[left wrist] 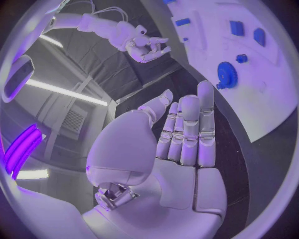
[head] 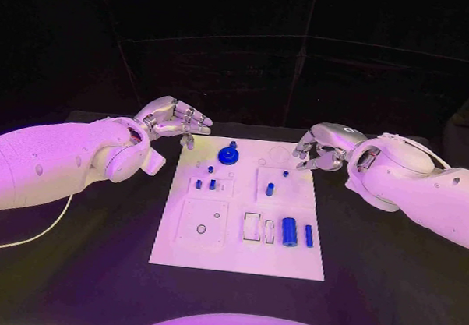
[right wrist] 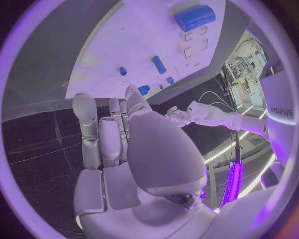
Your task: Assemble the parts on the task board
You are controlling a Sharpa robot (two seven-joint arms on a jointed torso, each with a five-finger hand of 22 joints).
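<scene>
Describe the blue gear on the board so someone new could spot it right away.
Start at the white task board mid-table and go to its far edge, between the two hands. The blue gear stands there, round and toothed with a knob on top, wider than the small blue pegs nearby.

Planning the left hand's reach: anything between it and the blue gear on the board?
Nothing. In the head view, only bare task board and black table separate the left hand from the blue gear; the left wrist view agrees.
</scene>
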